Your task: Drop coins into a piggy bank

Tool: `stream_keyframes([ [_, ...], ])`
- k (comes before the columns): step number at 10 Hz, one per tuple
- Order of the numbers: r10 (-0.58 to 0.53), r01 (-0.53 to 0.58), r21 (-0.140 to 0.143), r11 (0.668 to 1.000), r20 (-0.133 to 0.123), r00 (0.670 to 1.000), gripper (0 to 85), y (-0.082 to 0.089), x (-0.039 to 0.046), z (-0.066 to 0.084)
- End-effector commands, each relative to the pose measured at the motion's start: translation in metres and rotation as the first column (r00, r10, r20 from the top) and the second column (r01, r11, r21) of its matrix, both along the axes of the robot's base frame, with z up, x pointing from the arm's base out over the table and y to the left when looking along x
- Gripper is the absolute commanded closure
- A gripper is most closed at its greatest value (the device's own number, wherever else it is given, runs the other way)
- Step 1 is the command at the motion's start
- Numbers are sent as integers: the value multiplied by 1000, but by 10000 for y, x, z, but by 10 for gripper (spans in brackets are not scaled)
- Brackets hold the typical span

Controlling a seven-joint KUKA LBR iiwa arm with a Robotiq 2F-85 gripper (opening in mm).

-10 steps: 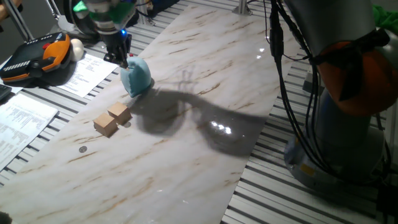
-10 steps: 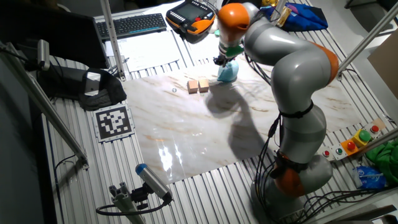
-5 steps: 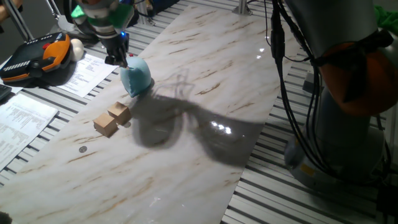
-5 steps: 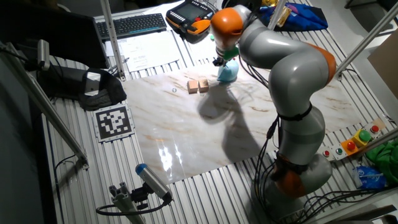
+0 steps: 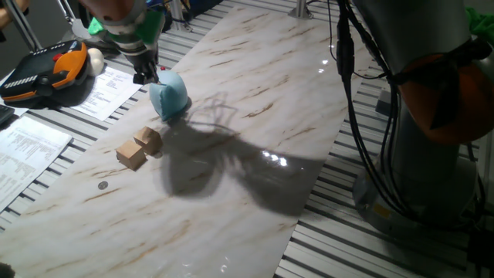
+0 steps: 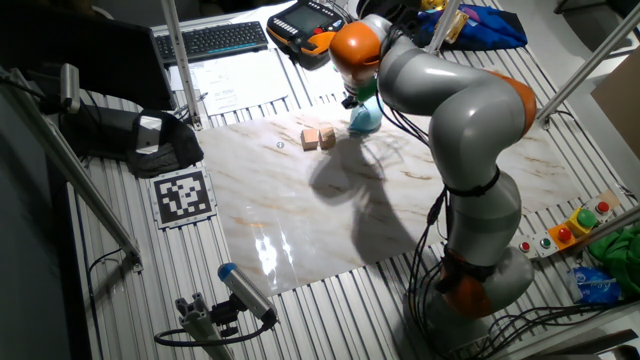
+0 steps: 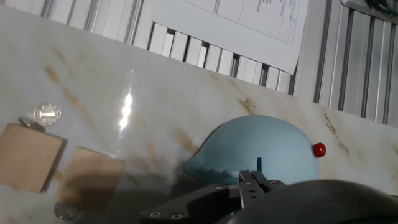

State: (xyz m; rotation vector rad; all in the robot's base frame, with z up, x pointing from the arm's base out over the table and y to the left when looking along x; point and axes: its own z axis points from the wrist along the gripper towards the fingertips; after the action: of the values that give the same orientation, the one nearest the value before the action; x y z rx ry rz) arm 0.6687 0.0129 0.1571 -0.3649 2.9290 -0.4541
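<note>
Piggy bank: the pale blue piggy bank (image 5: pixel 169 96) stands near the table's far left edge, close to the papers (image 5: pixel 108 91).
My hand: my gripper (image 5: pixel 147 76) hangs just above the bank's top; fingertips look close together, but I cannot tell whether a coin sits between them.
Slot: a thin dark slit shows on the dome in the hand view, directly under my fingers, its length pointing away from me.
Coins: one coin (image 7: pixel 47 114) lies beyond the wooden cubes (image 5: pixel 140 147), another (image 5: pixel 103 185) towards the table's near left edge.

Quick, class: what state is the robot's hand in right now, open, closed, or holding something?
Hand: fingertips look closed together just above the piggy bank; whether a coin is pinched between them cannot be told.
</note>
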Motion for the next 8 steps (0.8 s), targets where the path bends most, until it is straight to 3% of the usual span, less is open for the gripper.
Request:
stream_keyframes([
  [1, -10, 10, 14, 1000, -2, 1000, 850, -21, 14, -8],
  [3, -31, 31, 41, 999, 0, 1000, 850, -81, 46, -42],
  [5, -30, 30, 40, 999, 8, 1000, 850, -94, 59, -58],
  [7, 2, -2, 10, 1000, 15, 1000, 850, -75, 74, -61],
  [8, 28, -28, -24, 999, 18, 999, 850, -60, 87, -64],
])
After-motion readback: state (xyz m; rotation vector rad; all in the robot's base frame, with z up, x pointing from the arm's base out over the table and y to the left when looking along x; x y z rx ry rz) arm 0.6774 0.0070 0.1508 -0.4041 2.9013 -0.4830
